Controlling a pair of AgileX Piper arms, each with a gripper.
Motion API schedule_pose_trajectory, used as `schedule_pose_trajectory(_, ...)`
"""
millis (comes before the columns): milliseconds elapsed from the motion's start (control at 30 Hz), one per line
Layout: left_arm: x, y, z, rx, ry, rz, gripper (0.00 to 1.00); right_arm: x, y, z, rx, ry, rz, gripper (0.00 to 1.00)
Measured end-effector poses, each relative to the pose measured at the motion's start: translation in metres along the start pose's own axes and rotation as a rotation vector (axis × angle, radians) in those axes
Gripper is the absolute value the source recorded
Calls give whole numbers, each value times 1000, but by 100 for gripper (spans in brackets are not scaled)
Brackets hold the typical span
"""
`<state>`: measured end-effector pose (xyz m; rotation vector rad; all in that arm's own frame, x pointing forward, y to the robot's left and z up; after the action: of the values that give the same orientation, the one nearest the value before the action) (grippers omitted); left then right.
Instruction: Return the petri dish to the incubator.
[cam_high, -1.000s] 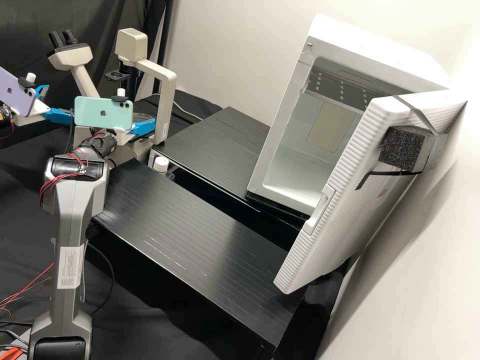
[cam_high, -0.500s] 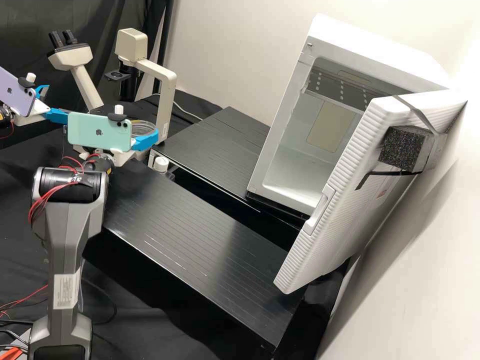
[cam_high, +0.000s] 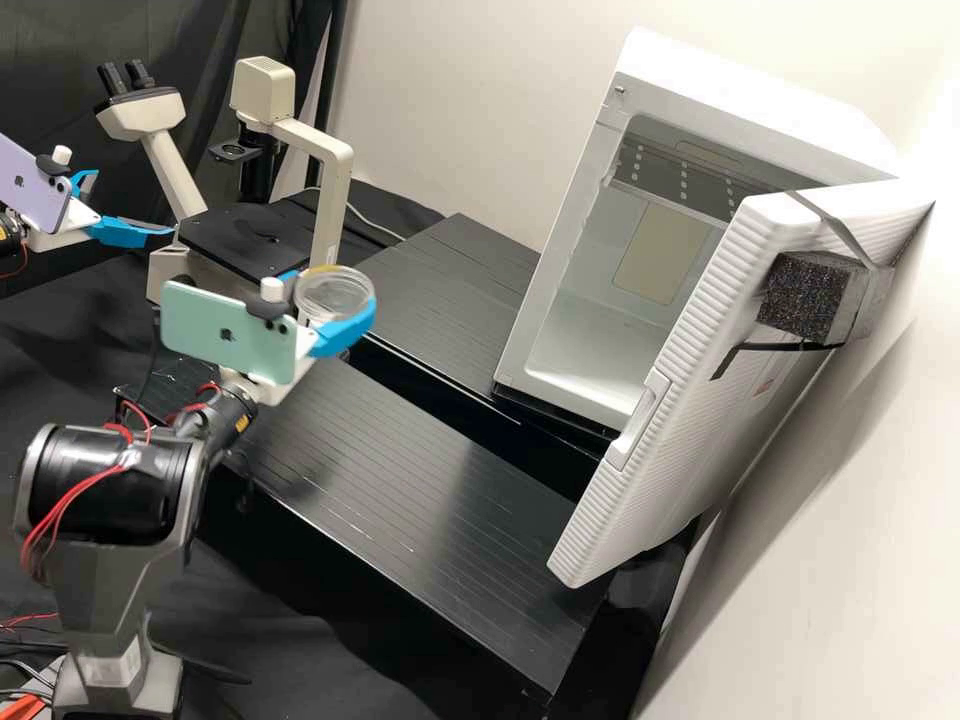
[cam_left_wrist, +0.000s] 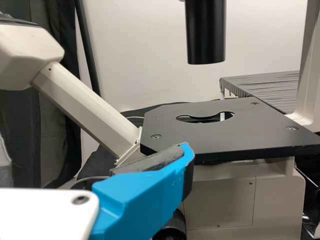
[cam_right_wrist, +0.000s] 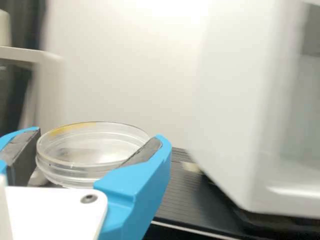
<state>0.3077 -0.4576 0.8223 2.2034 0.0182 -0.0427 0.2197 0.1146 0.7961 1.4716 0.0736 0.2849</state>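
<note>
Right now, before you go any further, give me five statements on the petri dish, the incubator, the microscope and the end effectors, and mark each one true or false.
1. The right end effector holds the petri dish between its fingers. True.
2. The left end effector is near the microscope stage. True.
3. The petri dish rests on the microscope stage. False: it is held up, off the stage.
4. The incubator stands with its door open. True.
5. The petri dish is already inside the incubator. False: it is outside, in the right end effector.
</note>
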Motion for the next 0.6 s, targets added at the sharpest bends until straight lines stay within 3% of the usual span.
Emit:
schedule_pose_trajectory(233,0,0,0,0,0,0,100,-1,35,48,16,-118,123,0)
schedule_pose_trajectory(600,0,0,0,0,0,0,100,22,69,119,-43,-336,249,0)
